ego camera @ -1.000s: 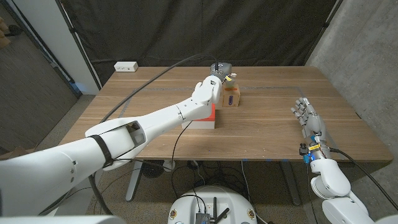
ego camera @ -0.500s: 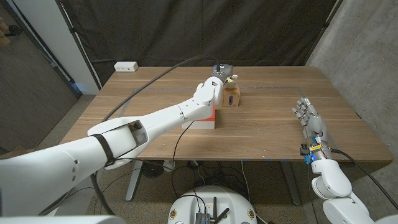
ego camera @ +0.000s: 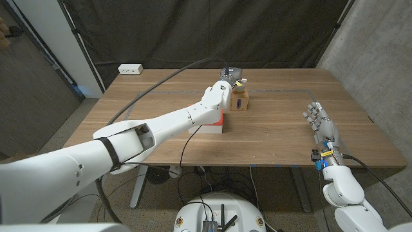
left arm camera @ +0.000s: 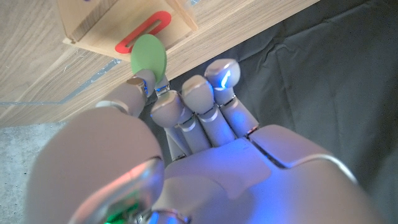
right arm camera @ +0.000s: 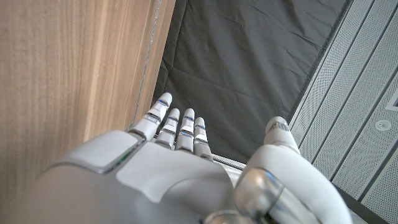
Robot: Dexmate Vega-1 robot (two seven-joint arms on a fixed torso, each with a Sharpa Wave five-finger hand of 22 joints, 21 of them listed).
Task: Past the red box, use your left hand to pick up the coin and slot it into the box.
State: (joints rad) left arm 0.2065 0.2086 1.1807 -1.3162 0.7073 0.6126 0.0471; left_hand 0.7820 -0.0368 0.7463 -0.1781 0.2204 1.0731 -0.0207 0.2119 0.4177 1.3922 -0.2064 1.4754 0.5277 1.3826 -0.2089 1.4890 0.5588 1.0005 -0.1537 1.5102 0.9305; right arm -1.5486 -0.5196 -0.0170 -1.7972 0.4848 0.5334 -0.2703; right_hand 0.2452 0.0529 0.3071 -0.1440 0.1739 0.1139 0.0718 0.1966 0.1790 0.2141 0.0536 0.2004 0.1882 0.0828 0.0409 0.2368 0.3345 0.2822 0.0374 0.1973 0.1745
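My left hand (ego camera: 217, 96) reaches past the red box (ego camera: 211, 124) to a small wooden box (ego camera: 239, 100) at the table's middle back. It pinches a green coin (left arm camera: 148, 55) between thumb and fingertips. The coin sits right by a red-rimmed slot (left arm camera: 144, 34) in the wooden box's (left arm camera: 124, 18) top; I cannot tell whether it touches the slot. My left forearm crosses above the red box and hides much of it. My right hand (ego camera: 320, 122) stands near the table's right edge with fingers spread and nothing in it; the right wrist view shows its palm (right arm camera: 161, 168).
The dark grey shape at the wooden box is my left hand. A white power strip (ego camera: 131, 68) lies at the back left corner. Bare tabletop (ego camera: 283, 129) stretches between the boxes and my right hand. A black cable arcs over the table's left half.
My left hand has edged slightly farther along toward the wooden box with the coin. The right hand has barely moved.
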